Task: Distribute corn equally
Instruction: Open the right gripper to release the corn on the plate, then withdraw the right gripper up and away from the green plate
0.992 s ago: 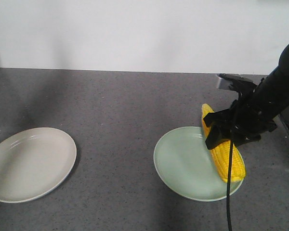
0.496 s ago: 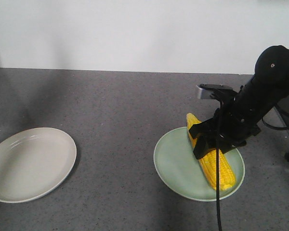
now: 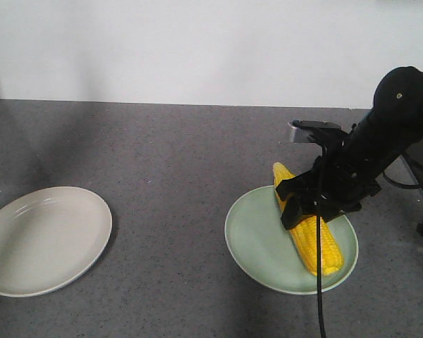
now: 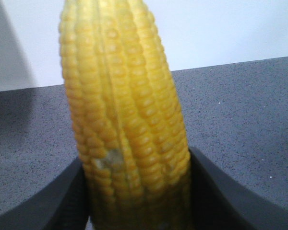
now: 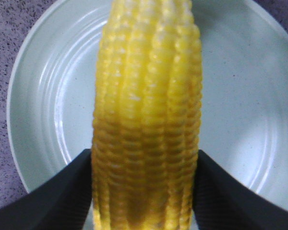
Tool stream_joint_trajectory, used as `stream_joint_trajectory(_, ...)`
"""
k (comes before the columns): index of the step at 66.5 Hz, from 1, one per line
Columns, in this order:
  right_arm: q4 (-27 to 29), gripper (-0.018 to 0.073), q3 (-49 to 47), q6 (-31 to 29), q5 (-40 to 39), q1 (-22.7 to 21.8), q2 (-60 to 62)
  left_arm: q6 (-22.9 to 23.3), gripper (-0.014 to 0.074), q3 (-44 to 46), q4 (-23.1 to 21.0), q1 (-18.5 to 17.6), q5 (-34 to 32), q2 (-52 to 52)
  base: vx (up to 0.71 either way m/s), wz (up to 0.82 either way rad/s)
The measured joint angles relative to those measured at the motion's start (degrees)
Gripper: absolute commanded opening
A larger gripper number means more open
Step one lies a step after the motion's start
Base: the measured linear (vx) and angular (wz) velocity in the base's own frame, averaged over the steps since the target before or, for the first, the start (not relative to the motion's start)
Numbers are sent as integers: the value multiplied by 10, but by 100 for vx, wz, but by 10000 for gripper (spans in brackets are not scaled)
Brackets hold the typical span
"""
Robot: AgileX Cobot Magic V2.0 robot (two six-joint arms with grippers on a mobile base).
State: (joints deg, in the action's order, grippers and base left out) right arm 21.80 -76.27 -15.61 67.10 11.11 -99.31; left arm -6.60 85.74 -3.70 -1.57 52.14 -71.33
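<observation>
My right gripper is shut on a yellow cob of corn over the pale green plate. The cob lies tilted, its pointed tip toward the back and its thick end low near the plate's front right rim. In the right wrist view the corn runs up between the dark fingers, with the green plate beneath. In the left wrist view a second cob of corn stands between the jaws of my left gripper, above the grey table. The left arm is outside the front view.
An empty beige plate sits at the table's front left. A white wall runs along the table's far edge. A black cable hangs from the right arm across the green plate's front.
The right gripper carried its corn leftward and down, from the green plate's right rim to over the plate. In the last half second it barely moved.
</observation>
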Motion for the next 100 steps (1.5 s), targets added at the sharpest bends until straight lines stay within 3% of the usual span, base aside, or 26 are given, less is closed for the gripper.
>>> stream_joint_trajectory(45,-15,528,0,0,-21,0,25,0,19,0,0,0,0,0,0,0)
stream_joint_trajectory(82,-56,528,0,27,-18,-74,214,0,19,0,0,0,0,0,0,0)
stream_joint_trajectory(100,-92,528,0,59,-3,-79,310,0,19,0,0,0,0,0,0,0)
